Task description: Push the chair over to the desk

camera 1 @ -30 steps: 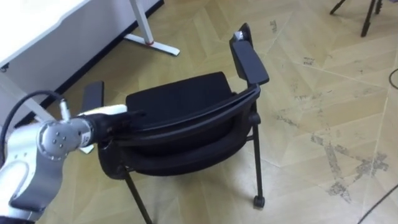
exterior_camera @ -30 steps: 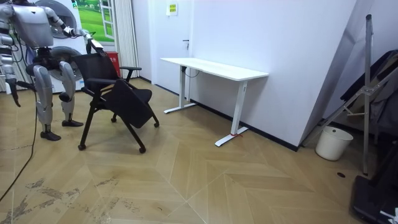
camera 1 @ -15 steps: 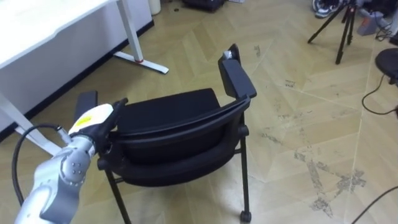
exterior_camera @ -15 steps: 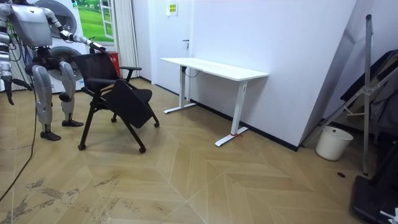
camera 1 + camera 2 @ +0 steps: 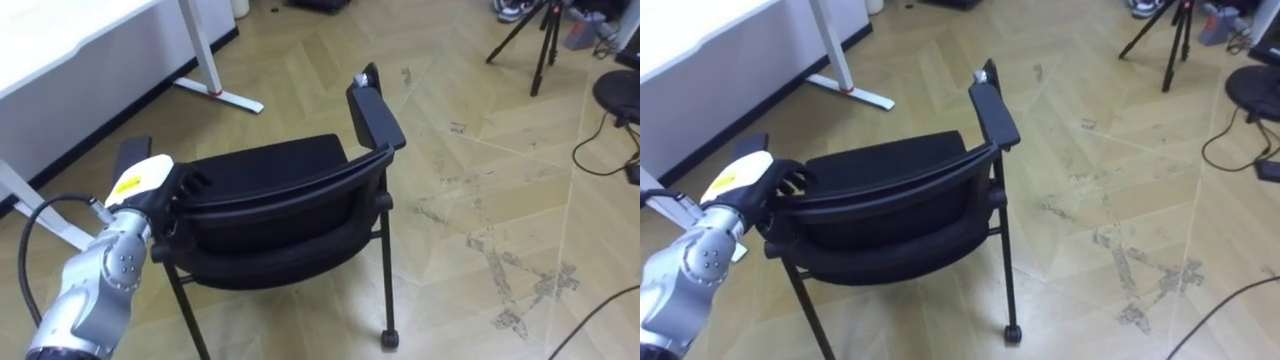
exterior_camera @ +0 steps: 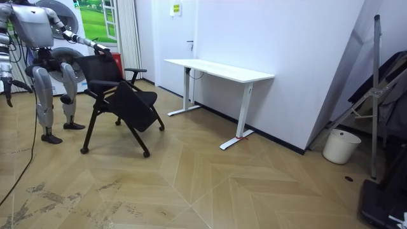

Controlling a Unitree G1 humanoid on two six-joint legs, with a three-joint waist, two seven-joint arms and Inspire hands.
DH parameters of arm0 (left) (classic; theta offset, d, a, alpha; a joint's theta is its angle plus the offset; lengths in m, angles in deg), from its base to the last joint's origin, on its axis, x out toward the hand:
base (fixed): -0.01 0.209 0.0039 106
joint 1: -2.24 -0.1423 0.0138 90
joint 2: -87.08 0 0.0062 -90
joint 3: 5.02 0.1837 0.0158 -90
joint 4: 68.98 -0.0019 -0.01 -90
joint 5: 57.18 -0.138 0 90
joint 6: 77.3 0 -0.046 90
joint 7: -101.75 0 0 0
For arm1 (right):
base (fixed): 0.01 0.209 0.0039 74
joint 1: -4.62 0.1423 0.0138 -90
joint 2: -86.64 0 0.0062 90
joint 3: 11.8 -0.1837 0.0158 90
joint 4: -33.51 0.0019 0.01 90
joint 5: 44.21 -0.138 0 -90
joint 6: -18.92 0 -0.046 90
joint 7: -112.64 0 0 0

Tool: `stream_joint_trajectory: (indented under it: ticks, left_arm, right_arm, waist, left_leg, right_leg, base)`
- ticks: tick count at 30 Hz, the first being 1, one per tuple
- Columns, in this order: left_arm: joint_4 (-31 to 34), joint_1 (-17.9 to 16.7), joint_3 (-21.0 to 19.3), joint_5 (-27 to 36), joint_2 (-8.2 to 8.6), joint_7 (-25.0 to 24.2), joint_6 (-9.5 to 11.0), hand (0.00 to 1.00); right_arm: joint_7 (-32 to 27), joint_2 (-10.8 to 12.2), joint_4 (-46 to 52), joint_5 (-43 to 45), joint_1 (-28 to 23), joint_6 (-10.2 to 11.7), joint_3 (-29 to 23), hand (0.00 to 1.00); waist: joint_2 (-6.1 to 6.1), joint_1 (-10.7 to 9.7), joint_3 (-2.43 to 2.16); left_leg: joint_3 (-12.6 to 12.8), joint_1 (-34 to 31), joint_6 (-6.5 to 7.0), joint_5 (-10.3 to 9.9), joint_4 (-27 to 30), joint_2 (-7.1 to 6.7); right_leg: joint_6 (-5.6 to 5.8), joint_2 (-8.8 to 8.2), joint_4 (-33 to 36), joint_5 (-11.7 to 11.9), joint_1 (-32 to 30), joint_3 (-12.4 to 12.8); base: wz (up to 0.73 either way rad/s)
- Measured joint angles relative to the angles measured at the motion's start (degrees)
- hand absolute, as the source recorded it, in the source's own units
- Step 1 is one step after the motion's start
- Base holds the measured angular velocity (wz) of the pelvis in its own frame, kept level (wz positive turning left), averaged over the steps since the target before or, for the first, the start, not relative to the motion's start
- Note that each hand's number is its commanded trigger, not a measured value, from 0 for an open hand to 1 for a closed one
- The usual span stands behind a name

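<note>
A black chair [image 5: 270, 175] with armrests and small castors stands on the wood floor, its seat facing the white desk [image 5: 60, 50]. I stand right behind its backrest [image 5: 290, 205]. My left hand [image 5: 145, 185] is closing on the left end of the backrest's top edge, fingers curled around the rail and touching it. In the room view the chair [image 6: 121, 95] is between me and the desk [image 6: 219, 70], and my left hand [image 6: 102, 49] reaches out to the backrest's top. My right hand [image 6: 7, 97] hangs at my side, away from the chair.
The desk's leg and foot [image 5: 218, 95] lie ahead of the chair on the left. A tripod [image 5: 530, 40] and a dark round base [image 5: 620, 95] stand at the far right. A white bin [image 6: 335, 146] sits by the wall beyond the desk.
The chair has rolled a little towards the desk, with my left hand still on its backrest. My head view has tilted up a little.
</note>
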Motion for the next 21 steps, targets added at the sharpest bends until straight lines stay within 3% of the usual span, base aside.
stream_joint_trajectory:
  ticks: [5,16,20,21]
  left_arm:
    - [-0.2,-0.06,0.98,-0.08,-1.4,-0.54,2.63,1.0]
    - [0.18,-0.06,0.91,-0.1,-1.47,-0.57,2.7,1.0]
    - [0.39,-0.06,0.9,-0.09,-1.66,-0.59,2.31,1.0]
    - [0.49,-0.06,0.9,-0.09,-1.79,-0.59,2.23,1.0]
  right_arm:
    - [1.06,0.0,-0.02,1.52,0.33,1.12,-0.03,0.0]
    - [2.59,0.0,-0.39,2.06,0.46,2.32,-0.11,0.0]
    - [1.6,0.0,-0.84,2.53,0.24,2.29,-0.54,0.0]
    - [0.77,0.0,-1.05,3.35,0.3,2.25,-0.76,0.0]
  waist:
    - [0.41,-0.04,0.08]
    - [0.94,0.06,-0.28]
    - [1.0,-0.2,-0.26]
    - [0.75,-0.27,-0.08]
  left_leg:
    - [-0.15,-0.09,0.0,0.0,-0.07,-0.16]
    - [-0.07,0.01,0.0,0.0,-0.09,-0.23]
    - [-0.09,-0.09,0.0,0.0,-0.07,-0.25]
    - [-0.14,-0.16,0.0,0.0,-0.07,-0.27]
  right_leg:
    - [0.03,-0.04,-0.83,-0.02,0.31,0.25]
    - [0.04,-0.05,-1.27,-0.03,0.52,0.85]
    - [0.04,-0.04,-1.21,-0.03,0.39,1.01]
    - [0.05,-0.04,-1.22,-0.03,0.35,1.03]
  base:
    - [0.01]
    - [0.0]
    - [-0.01]
    - [0.0]
